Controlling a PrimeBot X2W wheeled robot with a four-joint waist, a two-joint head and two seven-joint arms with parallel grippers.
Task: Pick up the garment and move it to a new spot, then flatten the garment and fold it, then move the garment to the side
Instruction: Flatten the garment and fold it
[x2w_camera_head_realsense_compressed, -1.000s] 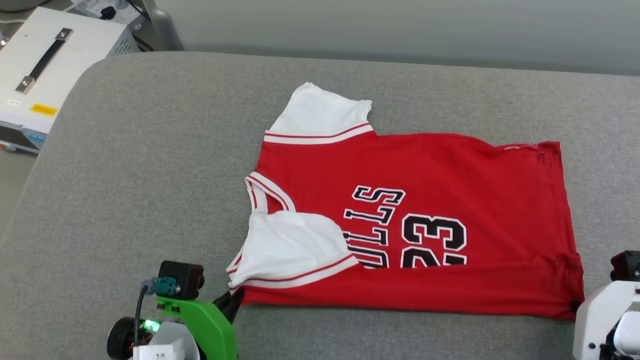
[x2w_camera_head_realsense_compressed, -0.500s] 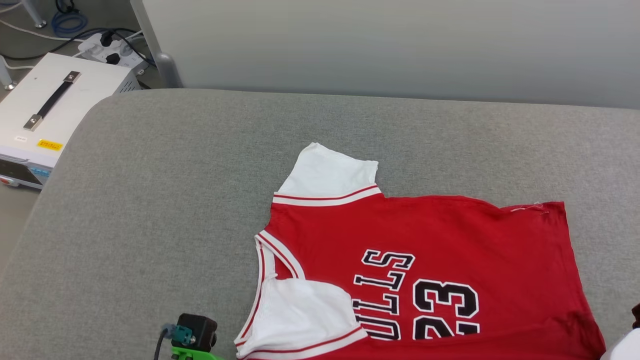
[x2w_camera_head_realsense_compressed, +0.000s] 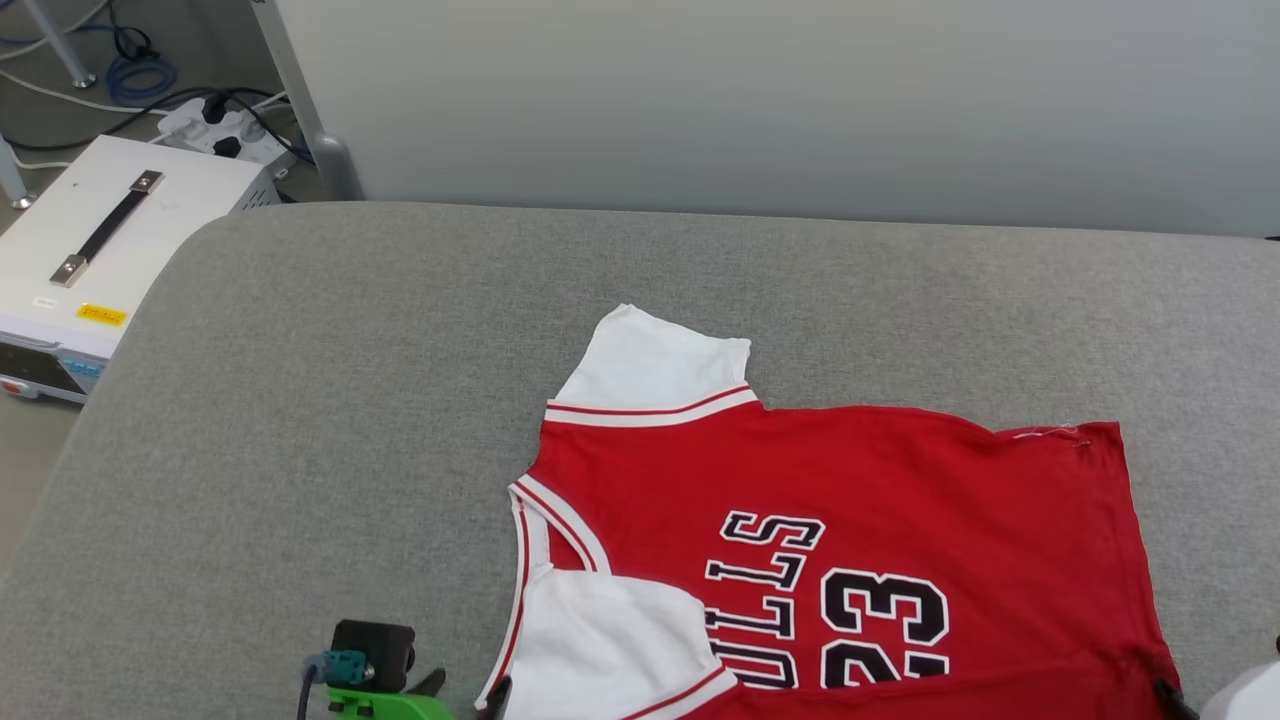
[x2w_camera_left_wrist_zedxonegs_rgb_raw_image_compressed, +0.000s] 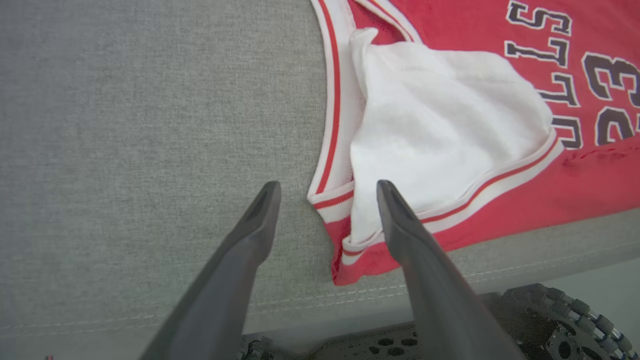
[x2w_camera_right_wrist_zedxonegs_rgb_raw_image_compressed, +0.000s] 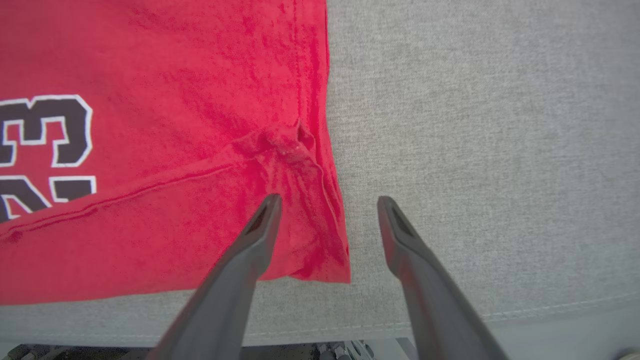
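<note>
Left gripper (x2w_camera_left_wrist_zedxonegs_rgb_raw_image_compressed: 327, 187): jaws wide, nothing held, straddling the near-left corner of the garment (x2w_camera_head_realsense_compressed: 900, 480) where the collar trim met the folded sleeve. One finger stood over bare cloth, the other over the sleeve's striped edge. Contact with the fabric could not be judged.

Right gripper (x2w_camera_right_wrist_zedxonegs_rgb_raw_image_compressed: 328, 201): jaws equally wide and empty, astride the near-right hem corner, with one finger above red fabric and the other above grey.

Grey padded surface (x2w_camera_head_realsense_compressed: 350, 400): filled most of the head view, broad and bare on its left and far sides, leaving room for a later move sideways.

Garment: lay in the near-right part of that surface, turned sideways, with the collar to the left and the hem to the right. The lettering read up the view. Its near long edge lay turned over onto the front, covering the near ends of the letters and digits. Likely reading: the first lengthwise fold was laid, and each gripper sat at one end of that folded strip because those corners were the carrying points.

Far sleeve (x2w_camera_head_realsense_compressed: 655, 365): stuck out flat past the far edge, unfolded, so the far side probably awaited its own fold.

Near sleeve (x2w_camera_left_wrist_zedxonegs_rgb_raw_image_compressed: 440, 125): lay doubled over the chest, loosely rumpled, held only by its own weight.

Fold crease (x2w_camera_right_wrist_zedxonegs_rgb_raw_image_compressed: 150, 187): ran slightly slanted, not parallel to the near edge.

Pucker (x2w_camera_right_wrist_zedxonegs_rgb_raw_image_compressed: 285, 142): a small bunched knot by the hem seam, which may need smoothing.
</note>
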